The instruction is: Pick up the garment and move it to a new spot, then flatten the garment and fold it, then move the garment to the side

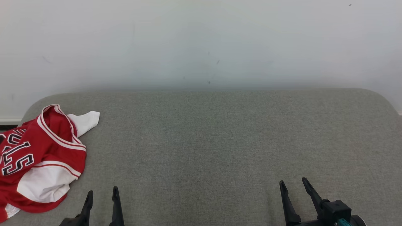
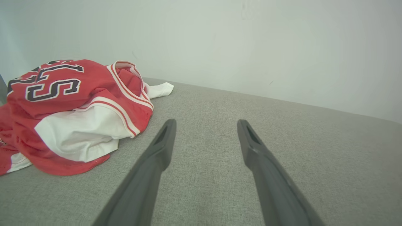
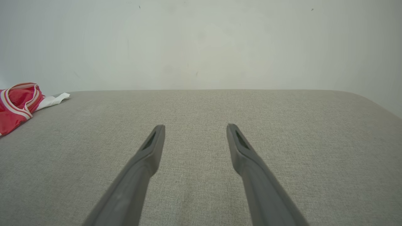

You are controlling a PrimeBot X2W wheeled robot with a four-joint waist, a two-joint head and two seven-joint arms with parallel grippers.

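Observation:
The garment [image 1: 40,157] is a red and white sports jersey with black lettering, lying crumpled at the left edge of a grey fabric surface [image 1: 204,141]. In the left wrist view the garment [image 2: 72,113] sits just left of my fingers. My left gripper [image 1: 103,193] hovers open near the front edge, a little right of the jersey, with nothing between its fingers. My right gripper [image 1: 293,182] stands open at the lower right, far from the garment [image 3: 19,103], which lies at the far left of the right wrist view. The left gripper [image 2: 205,124] and the right gripper [image 3: 195,128] both hold nothing.
A pale wall [image 1: 201,44] rises straight behind the grey surface. The surface has rounded back corners, and a dark gap [image 1: 8,126] of floor shows past its left edge. Bare grey fabric stretches from the jersey to the right edge.

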